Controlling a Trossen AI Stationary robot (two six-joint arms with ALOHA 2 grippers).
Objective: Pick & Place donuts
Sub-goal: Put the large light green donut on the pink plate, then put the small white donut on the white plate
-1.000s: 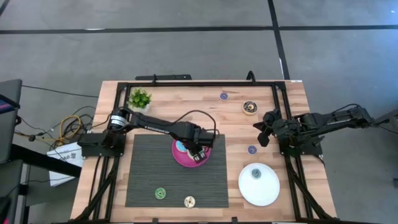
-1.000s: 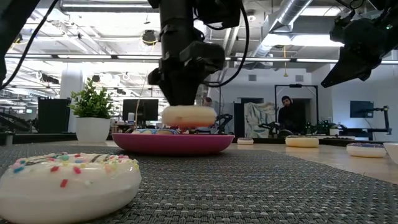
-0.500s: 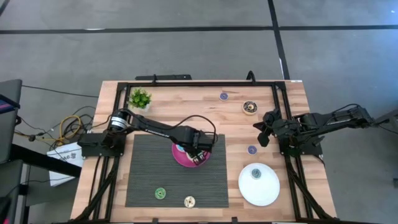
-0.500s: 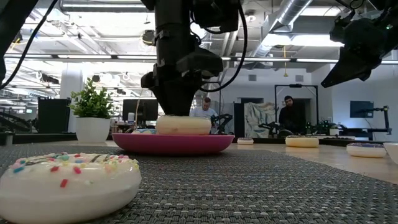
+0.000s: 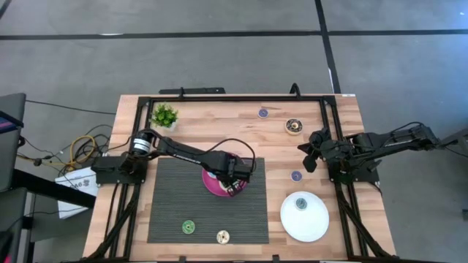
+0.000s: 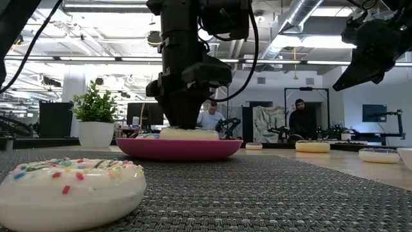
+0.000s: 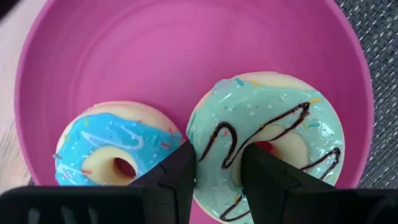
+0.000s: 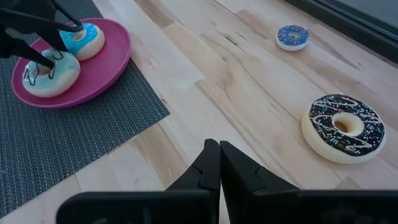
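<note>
My left gripper [image 5: 231,180] is over the pink plate [image 5: 213,187] on the grey mat, shut on a mint-iced donut [image 7: 267,137] with chocolate drizzle. A blue-iced donut [image 7: 115,149] lies flat on the same plate beside it. My right gripper [image 5: 310,156] hangs shut above the wood near the table's right edge and touches nothing. Loose donuts lie flat on the table: chocolate [image 5: 293,126], two purple [image 5: 262,113] [image 5: 296,176], green [image 5: 189,227] and cream [image 5: 223,237]. Another donut [image 5: 300,204] sits on the white plate [image 5: 314,223]. My left gripper holds the mint-iced donut by the wall of its ring [image 7: 217,146] on the side facing the blue donut. One finger [image 7: 264,168] stands in the hole and the other [image 7: 180,171] outside. The fingers come from above, pointing down. The donut lies level in the pink plate [image 6: 180,148].
A small potted plant [image 5: 164,115] stands at the table's far left corner. A black frame rail [image 5: 219,98] runs around the table. The cream sprinkled donut [image 6: 67,190] fills the low view's near left. People show in the room behind [image 6: 297,116].
My left gripper has come straight down over the pink plate, still shut on the mint-iced donut. The donut, held clear above the plate a second ago, now lies down in it. My right arm has kept still.
</note>
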